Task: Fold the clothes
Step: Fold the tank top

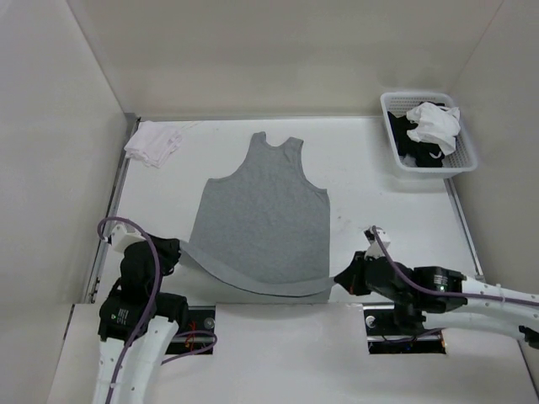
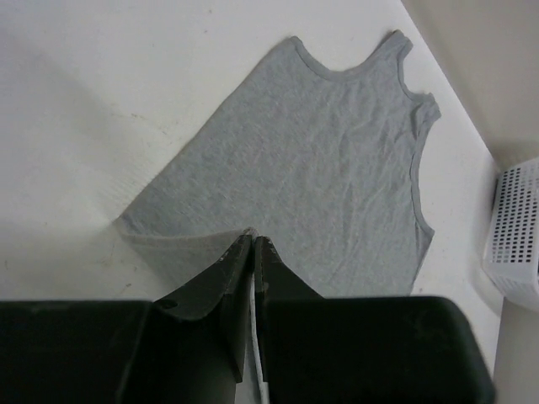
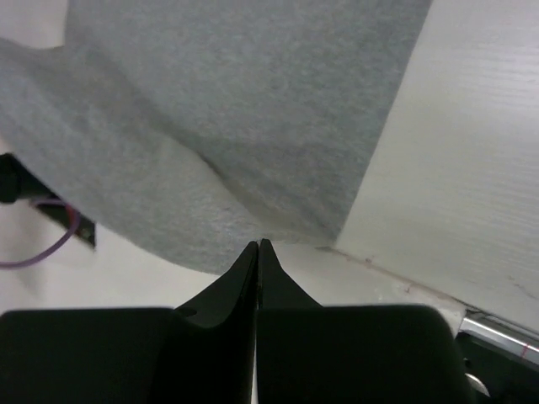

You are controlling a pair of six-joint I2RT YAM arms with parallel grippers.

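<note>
Grey sleeveless top (image 1: 263,215) spread flat on white table (image 1: 370,185), straps at far side, near hem raised. Left gripper (image 1: 177,250) pinches left hem corner; right gripper (image 1: 340,281) pinches right hem corner.

We identify this place as a robotics laboratory test cell. The white surface (image 1: 379,194) is boxed in by bare beige panels (image 1: 278,50) on three sides. The left arm (image 1: 135,332) and right arm (image 1: 459,290), with exposed cables (image 1: 152,252), are mounted at its near edge. A white perforated basket (image 1: 455,166) holds garments (image 1: 434,122).
</note>
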